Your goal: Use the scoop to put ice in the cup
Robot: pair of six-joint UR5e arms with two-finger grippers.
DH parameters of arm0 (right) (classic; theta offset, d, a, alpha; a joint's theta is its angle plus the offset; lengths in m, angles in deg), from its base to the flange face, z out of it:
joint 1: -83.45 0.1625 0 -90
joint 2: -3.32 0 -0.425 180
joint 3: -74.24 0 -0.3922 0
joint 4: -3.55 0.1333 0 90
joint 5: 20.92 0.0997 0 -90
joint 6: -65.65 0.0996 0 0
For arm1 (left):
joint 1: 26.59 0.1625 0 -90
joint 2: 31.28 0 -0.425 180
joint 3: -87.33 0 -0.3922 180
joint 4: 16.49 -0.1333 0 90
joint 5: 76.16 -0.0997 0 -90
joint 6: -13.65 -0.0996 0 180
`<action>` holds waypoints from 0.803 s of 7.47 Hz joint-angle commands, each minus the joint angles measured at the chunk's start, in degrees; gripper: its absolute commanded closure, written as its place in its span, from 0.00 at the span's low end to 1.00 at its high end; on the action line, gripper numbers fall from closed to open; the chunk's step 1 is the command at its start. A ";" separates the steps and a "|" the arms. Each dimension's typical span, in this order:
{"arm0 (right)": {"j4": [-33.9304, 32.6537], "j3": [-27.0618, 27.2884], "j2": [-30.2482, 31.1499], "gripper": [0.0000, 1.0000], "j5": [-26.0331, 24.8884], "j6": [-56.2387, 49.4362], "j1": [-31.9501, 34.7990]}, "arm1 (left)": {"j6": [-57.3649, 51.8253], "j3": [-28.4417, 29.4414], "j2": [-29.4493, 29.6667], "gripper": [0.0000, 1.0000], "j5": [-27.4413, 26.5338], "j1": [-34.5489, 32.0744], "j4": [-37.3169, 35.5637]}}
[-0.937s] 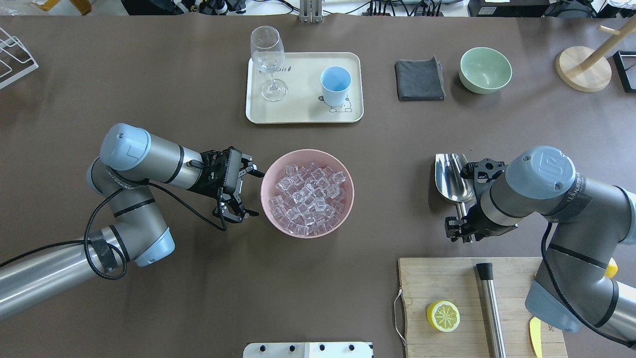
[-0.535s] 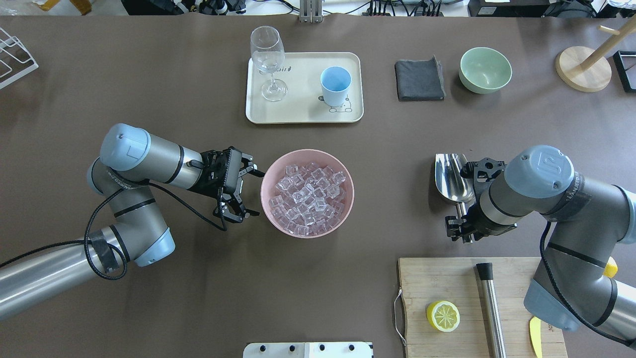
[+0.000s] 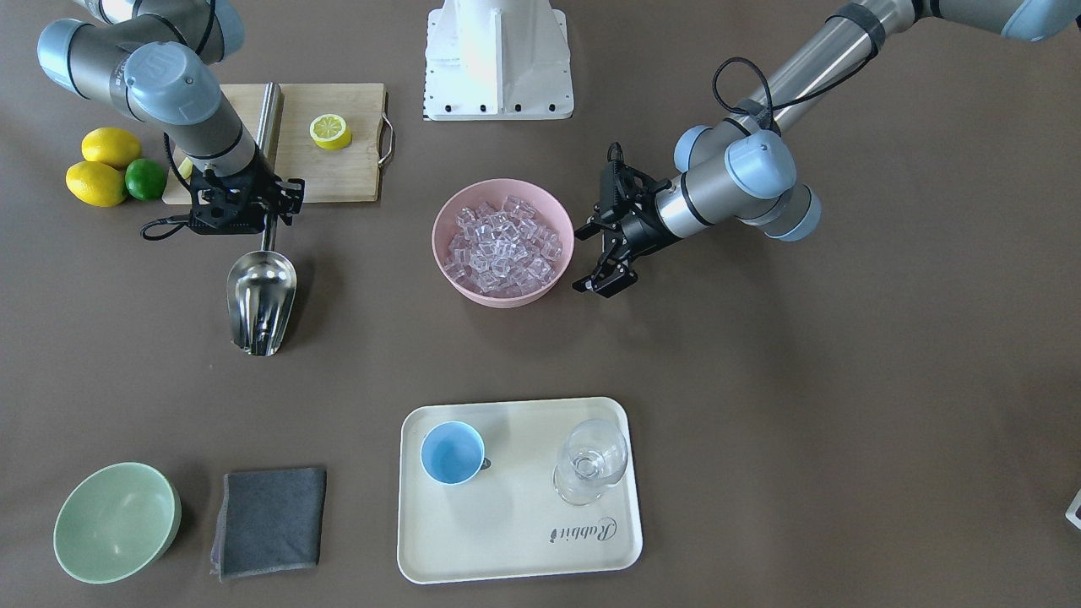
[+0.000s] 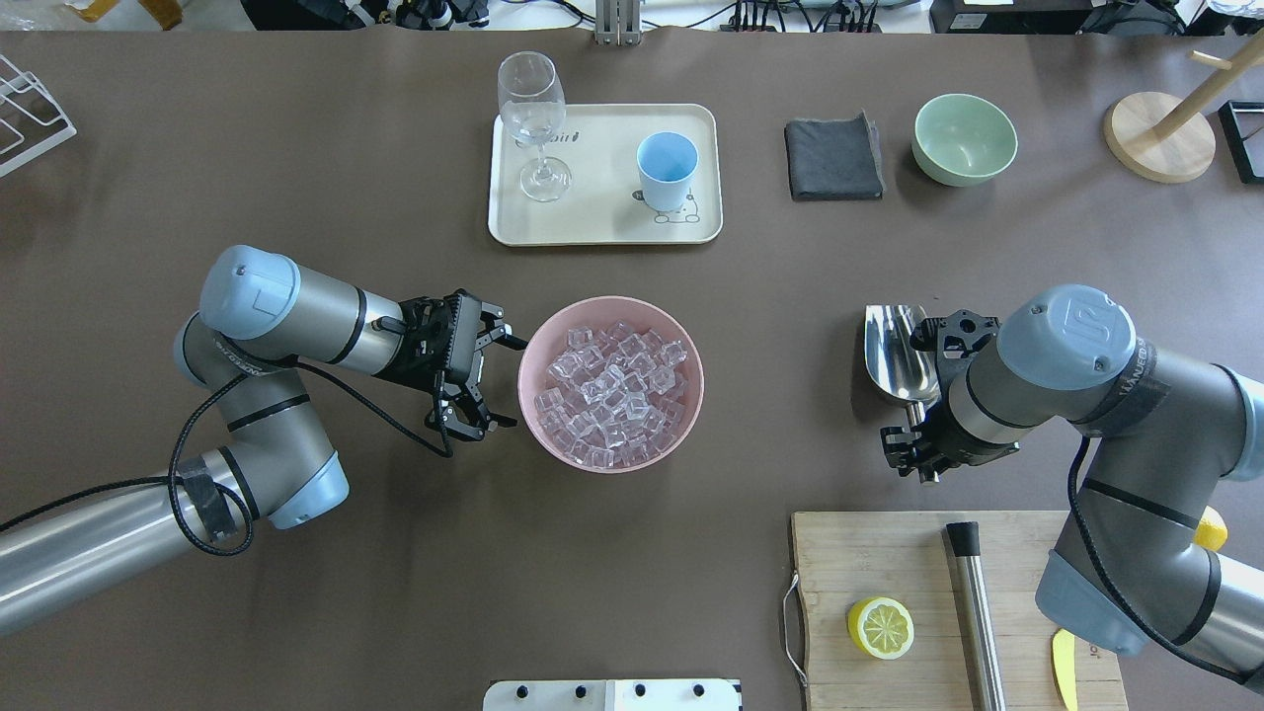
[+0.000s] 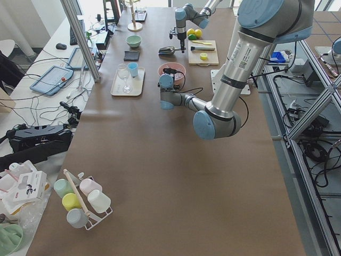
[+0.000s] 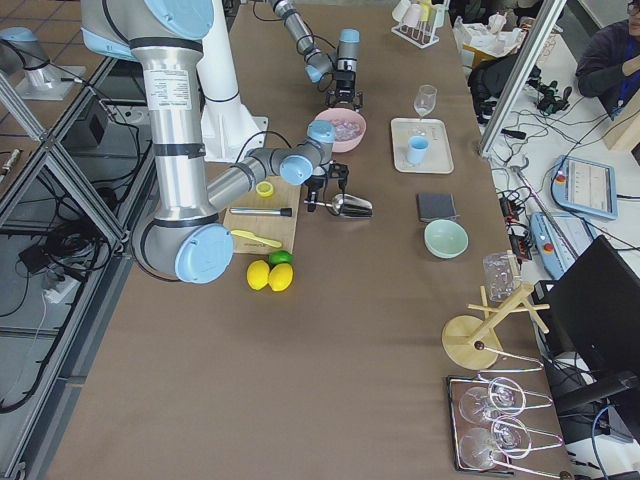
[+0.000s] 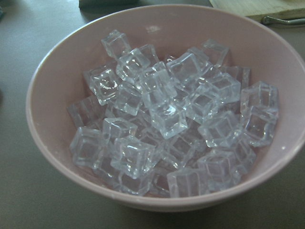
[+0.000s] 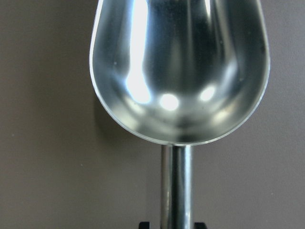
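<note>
The ice (image 4: 612, 395) fills a pink bowl (image 4: 612, 302) at mid-table; it also fills the left wrist view (image 7: 167, 119). My left gripper (image 4: 504, 383) is open and empty, its jaws spread just left of the bowl's rim. The steel scoop (image 4: 894, 351) lies low over the table to the right, trough empty (image 8: 181, 71). My right gripper (image 4: 916, 444) is closing on its rod handle. The light-blue cup (image 4: 667, 168) stands empty on a cream tray (image 4: 602, 222) at the far side.
A wine glass (image 4: 531, 109) shares the tray. A grey cloth (image 4: 834, 158) and a green bowl (image 4: 965, 138) lie far right. A cutting board (image 4: 889, 563) with a lemon half (image 4: 880, 627) and a steel cylinder (image 4: 978, 612) sits near my right arm.
My right arm's wrist has barely shifted over the scoop's handle. The scoop, the left arm and the bowl have not visibly moved.
</note>
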 commanded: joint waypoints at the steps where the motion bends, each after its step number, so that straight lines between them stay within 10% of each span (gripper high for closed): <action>1: 0.02 0.14 0.04 1.00 0.00 -0.04 0.09 | 2.74 0.00 0.23 0.02 -0.93 0.09 0.00; 6: -11.68 9.67 -0.13 1.00 -1.41 -12.07 5.51 | 5.05 -0.09 0.41 0.02 -1.29 1.41 0.44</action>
